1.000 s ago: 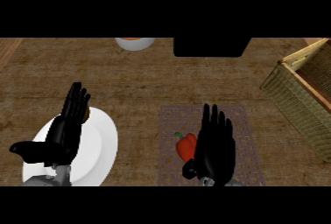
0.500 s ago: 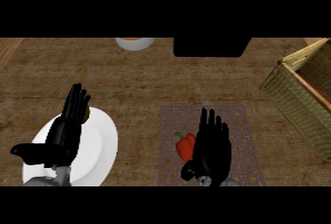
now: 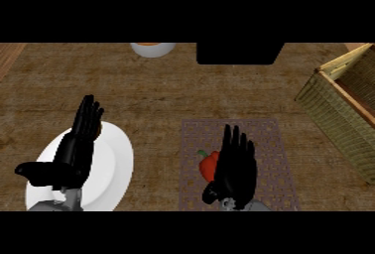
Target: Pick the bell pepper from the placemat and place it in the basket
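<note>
Head view: red bell pepper point(image 3: 208, 164) on placemat point(image 3: 270, 144), right hand point(image 3: 236, 166) just beside it, fingers straight, nothing grasped, likely poised for pickup. Left hand point(image 3: 73, 149) rests open over white plate point(image 3: 113, 166); basket point(image 3: 344, 111) waits well apart at right.

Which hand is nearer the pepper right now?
Right. The right hand is over the placemat, directly beside the pepper, partly covering it. The left hand rests open over the plate, well to the pepper's left.

Counter point(image 3: 168, 94): mottled brown, woven-looking grain. Placemat point(image 3: 271, 149): grey-mauve with a brown lattice pattern. Bell pepper point(image 3: 209, 165): red, green stem. Plate point(image 3: 113, 163): plain white. Basket point(image 3: 333, 106): tan wicker weave, paler rim. Both hands black: left hand point(image 3: 73, 154), right hand point(image 3: 236, 168).
</note>
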Tool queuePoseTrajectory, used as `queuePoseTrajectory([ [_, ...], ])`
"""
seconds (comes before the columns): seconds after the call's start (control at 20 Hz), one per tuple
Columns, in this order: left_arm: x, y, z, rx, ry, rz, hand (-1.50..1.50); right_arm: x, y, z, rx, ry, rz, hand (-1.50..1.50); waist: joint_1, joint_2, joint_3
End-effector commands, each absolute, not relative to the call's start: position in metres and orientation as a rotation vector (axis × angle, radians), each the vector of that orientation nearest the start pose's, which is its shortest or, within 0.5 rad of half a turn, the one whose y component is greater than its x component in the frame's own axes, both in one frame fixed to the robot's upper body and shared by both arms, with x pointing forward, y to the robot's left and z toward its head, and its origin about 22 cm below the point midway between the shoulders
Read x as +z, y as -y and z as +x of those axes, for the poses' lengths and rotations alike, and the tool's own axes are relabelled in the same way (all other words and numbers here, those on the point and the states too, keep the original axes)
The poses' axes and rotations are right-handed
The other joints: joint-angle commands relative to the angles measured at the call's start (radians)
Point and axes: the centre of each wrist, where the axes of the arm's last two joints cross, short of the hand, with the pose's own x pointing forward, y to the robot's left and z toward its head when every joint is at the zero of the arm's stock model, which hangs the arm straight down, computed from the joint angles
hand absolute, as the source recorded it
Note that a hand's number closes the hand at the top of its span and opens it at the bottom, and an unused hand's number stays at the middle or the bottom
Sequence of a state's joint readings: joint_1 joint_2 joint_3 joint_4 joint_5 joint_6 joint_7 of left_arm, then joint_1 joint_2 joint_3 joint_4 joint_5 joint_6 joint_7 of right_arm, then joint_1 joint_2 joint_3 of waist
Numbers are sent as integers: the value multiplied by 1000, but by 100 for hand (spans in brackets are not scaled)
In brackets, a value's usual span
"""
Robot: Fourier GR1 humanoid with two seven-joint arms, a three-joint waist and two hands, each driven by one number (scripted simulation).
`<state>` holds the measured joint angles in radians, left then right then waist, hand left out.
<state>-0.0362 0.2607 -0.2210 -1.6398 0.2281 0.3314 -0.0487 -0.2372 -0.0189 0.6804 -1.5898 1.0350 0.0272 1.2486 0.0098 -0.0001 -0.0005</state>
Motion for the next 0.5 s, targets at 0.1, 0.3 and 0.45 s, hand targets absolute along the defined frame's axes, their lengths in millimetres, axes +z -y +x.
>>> queuePoseTrajectory([
  [0.1, 37, -233, 254, 40, 1684, 78, 0, 42, 52, 237, 643, 692, -1018, -150, 3, 2, 0],
  [0.3, 23, -243, 252, 40, 1672, 87, 0, 29, 48, 231, 631, 704, -1023, -150, 3, 2, 0],
  [0.45, 22, -234, 246, 32, 1677, 67, 0, 44, 55, 232, 663, 702, -980, 150, -5, 0, 0],
])
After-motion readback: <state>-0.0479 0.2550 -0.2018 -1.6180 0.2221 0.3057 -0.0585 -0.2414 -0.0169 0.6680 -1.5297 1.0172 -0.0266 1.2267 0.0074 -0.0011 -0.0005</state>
